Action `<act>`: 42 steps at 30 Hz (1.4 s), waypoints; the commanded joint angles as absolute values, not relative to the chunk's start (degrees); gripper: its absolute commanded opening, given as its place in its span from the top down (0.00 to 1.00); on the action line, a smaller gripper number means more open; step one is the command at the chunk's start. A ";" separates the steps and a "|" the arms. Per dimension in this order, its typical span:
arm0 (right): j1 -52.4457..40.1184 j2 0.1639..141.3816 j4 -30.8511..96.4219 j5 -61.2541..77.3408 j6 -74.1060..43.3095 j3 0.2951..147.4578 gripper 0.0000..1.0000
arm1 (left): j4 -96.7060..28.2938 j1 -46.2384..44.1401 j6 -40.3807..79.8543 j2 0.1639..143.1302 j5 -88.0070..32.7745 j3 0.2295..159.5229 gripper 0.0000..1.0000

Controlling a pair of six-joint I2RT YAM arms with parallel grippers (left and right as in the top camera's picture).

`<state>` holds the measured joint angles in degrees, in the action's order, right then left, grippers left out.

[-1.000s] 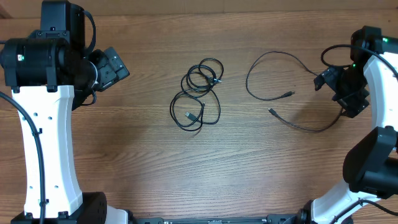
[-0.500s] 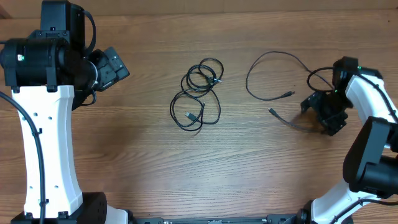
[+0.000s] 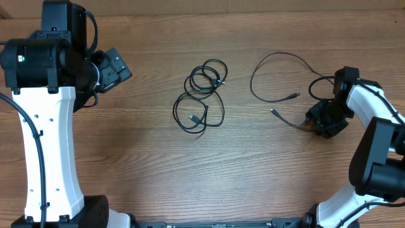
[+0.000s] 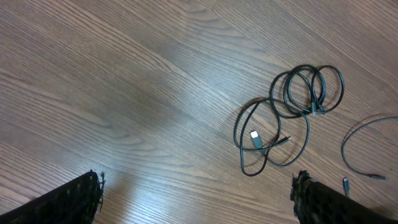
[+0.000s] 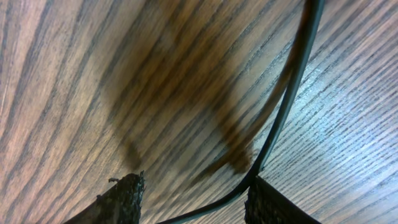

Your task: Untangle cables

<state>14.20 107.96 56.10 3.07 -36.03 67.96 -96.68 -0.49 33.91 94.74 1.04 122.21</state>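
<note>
A bundle of thin black cables [image 3: 201,95] lies coiled in several loops at the table's middle; it also shows in the left wrist view [image 4: 292,115]. One loose black cable [image 3: 252,82] curves to the right of the bundle, and its two plug ends lie near each other. My right gripper [image 3: 321,122] is down at the table on this cable's right part. In the right wrist view the cable [image 5: 292,93] runs between the open fingers [image 5: 193,199], close to the right finger. My left gripper [image 3: 117,66] is open and empty, held high at the far left [image 4: 196,193].
The wooden table [image 3: 126,145] holds only the cables. The left arm's white body [image 3: 47,145] stands over the left side. The right arm [image 3: 380,145] fills the right edge. The loose cable's end shows at the left wrist view's right edge [image 4: 364,130].
My right gripper has moved left and down from the right edge onto the loose cable's right part. That part of the cable has shifted a little. The left arm has not moved.
</note>
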 commanded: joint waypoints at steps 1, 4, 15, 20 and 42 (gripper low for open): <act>14.17 108.42 55.77 3.33 -36.25 67.72 0.45 | -96.79 -0.40 32.77 95.13 1.02 121.91 0.00; 14.17 108.42 57.39 3.36 -36.23 67.70 0.14 | -96.79 -0.40 32.77 95.13 0.99 121.91 0.00; 13.76 108.42 61.80 3.33 -35.99 67.70 0.08 | -96.79 -0.40 32.77 95.13 1.02 121.91 0.00; 11.79 108.42 60.05 3.27 -36.03 67.40 0.10 | -96.79 -0.40 32.77 95.13 0.99 121.91 0.00; 10.13 108.47 42.33 2.46 -39.88 64.10 0.67 | -96.79 -0.40 32.77 95.13 0.99 121.91 0.00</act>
